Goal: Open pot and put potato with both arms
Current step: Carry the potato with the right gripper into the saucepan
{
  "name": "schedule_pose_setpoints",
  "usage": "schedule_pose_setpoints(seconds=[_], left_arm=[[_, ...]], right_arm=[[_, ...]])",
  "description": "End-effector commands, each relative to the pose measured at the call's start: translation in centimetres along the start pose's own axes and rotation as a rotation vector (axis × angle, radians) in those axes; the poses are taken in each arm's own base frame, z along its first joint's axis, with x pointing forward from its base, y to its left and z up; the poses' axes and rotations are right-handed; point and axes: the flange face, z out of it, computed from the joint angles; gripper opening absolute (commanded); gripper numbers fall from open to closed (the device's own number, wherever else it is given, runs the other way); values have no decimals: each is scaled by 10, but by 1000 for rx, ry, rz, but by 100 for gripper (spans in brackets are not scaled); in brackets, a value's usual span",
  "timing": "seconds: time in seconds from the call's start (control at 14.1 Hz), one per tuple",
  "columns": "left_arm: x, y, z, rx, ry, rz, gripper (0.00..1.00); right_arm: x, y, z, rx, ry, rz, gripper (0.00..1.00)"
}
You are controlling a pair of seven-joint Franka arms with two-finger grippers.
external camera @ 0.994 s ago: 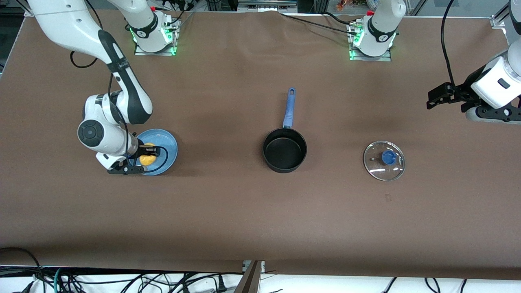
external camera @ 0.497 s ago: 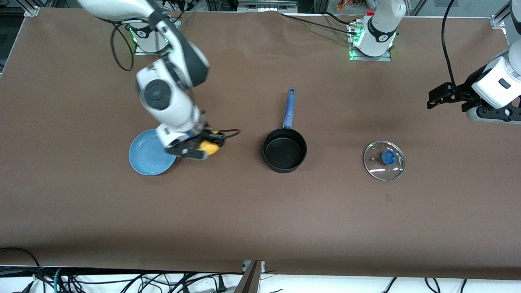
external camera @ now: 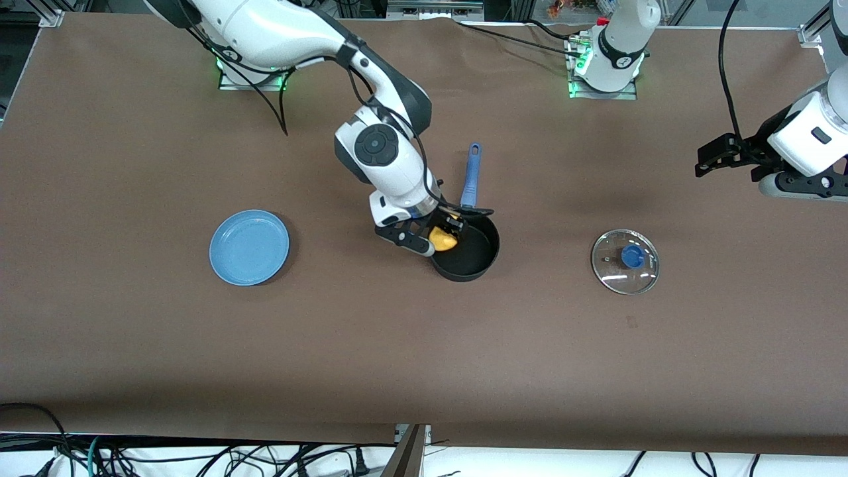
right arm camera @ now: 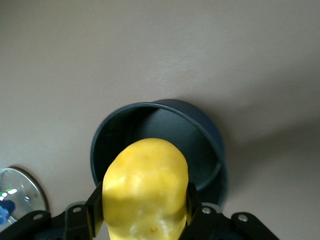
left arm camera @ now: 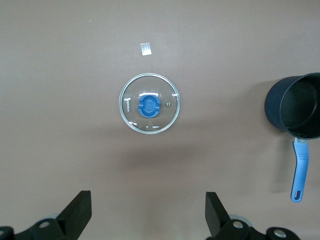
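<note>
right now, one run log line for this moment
right gripper: shut on yellow potato, over black pot rim | left gripper: open, waiting | glass lid: on table

My right gripper (right arm camera: 145, 212) clamps the yellow potato (right arm camera: 146, 192) from both sides, holding it above the open black pot (right arm camera: 150, 132) on the brown counter (right arm camera: 160, 45). The glass lid (right arm camera: 20, 192) lies beside the pot.

Both arms had glossy white shells with dark grey joints. The right arm (external camera: 291, 33) carried a round grey cap at its wrist and a looping black cable. The left arm (external camera: 811, 136) ended in black fingers (left arm camera: 77, 212). Green lights glowed at each base (external camera: 599, 69).
</note>
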Motion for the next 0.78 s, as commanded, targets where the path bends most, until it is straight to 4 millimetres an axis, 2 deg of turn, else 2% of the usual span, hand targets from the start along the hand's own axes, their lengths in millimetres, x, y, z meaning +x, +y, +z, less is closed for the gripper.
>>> schedule_pose_setpoints(seconds=[0.0, 0.07, 0.14, 0.21, 0.28, 0.35, 0.57, 0.64, 0.71], left_arm=[[-7, 1, -6, 4, -9, -3, 100], [-7, 0, -6, 4, -9, -5, 100], [-7, 0, -6, 4, -9, -5, 100], [-7, 0, -6, 4, -9, -5, 100], [-7, 0, -6, 4, -9, -5, 100], [-7, 0, -6, 4, -9, -5, 100], [-7, 0, -6, 4, -9, -5, 100], [-7, 1, -6, 4, -9, -3, 100], [-7, 2, -6, 4, -9, -2, 100]], right_arm=[[-7, -11, 23, 76, 16, 32, 15], [-8, -10, 29, 87, 17, 38, 15], [-8, -9, 31, 87, 18, 35, 24], [-8, -10, 31, 90, 23, 25, 90], [-11, -11, 29, 82, 59, -33, 100], [-13, -13, 26, 67, 89, -84, 100], [-6, -14, -7, -27, 100, -110, 100], [4, -11, -28, -80, 103, -139, 100], [21, -5, -54, -139, 107, -199, 100]])
